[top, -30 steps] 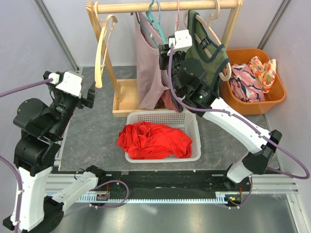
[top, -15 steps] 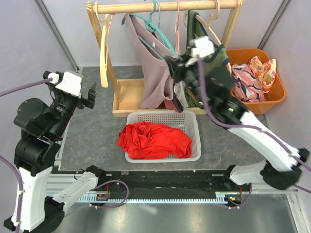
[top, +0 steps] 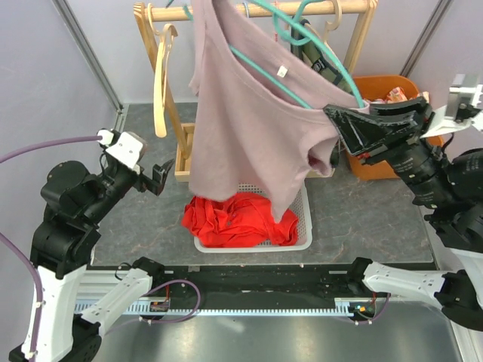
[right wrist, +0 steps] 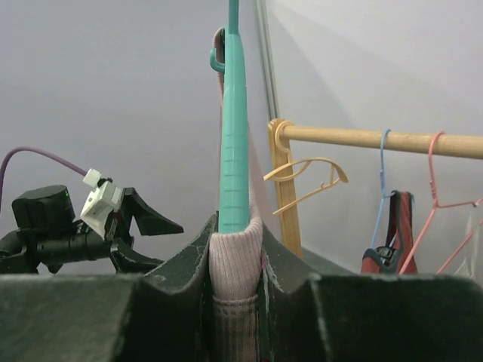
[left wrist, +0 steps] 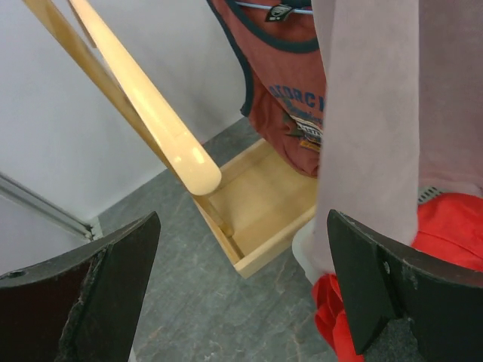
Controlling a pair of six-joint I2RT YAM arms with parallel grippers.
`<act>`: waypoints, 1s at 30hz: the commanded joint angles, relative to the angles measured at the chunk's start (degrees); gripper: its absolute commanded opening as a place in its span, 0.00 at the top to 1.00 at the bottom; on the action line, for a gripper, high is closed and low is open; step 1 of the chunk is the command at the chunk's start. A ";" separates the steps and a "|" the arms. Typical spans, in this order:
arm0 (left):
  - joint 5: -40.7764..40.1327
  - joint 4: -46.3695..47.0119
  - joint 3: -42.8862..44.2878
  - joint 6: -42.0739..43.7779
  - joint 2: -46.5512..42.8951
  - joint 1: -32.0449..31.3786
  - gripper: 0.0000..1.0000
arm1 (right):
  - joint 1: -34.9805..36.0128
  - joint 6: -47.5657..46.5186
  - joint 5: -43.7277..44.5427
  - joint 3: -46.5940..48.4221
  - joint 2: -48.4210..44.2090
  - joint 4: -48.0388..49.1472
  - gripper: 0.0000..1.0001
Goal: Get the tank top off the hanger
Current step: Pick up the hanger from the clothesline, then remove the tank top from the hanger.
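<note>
From above, the mauve tank top (top: 249, 128) hangs in soft folds from a thin teal hanger (top: 302, 64) that slants down to the right. Its hem droops over a white mesh basket (top: 302, 226) holding crumpled red cloth (top: 226, 219). The right fingers (top: 351, 124) are closed on the hanger's low end together with a bunch of the fabric. The hook sits up by the wooden rail (top: 355, 6); whether it catches the rail cannot be told. The left fingers (top: 160, 173) are spread, holding nothing, over the grey mottled surface (top: 143, 219). An orange tub (top: 370, 162) stands at the right.

The left wrist view shows both dark left fingers (left wrist: 113, 286) wide apart with nothing between them. Ahead are a smooth, rounded wooden hanger (left wrist: 151, 105), a rust-red top (left wrist: 283, 98) with navy trim, and the tank top (left wrist: 377, 113).

In the right wrist view, the right fingers (right wrist: 181, 286) pinch the tank top's ribbed edge (right wrist: 235, 271) against the flat teal hanger (right wrist: 234, 113), which rises straight up.
</note>
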 commanded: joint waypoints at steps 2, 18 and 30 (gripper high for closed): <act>3.89 -2.73 3.76 -0.58 -2.31 0.29 0.00 | 0.13 3.16 -2.67 0.73 2.85 -6.62 1.00; 4.65 -6.96 14.66 -2.68 -0.29 0.29 0.00 | 0.13 -0.44 -3.46 -2.61 3.55 -13.22 1.00; 25.06 -7.14 22.04 0.83 11.83 0.29 0.00 | 0.13 -3.25 -6.27 -6.29 3.20 -16.83 1.00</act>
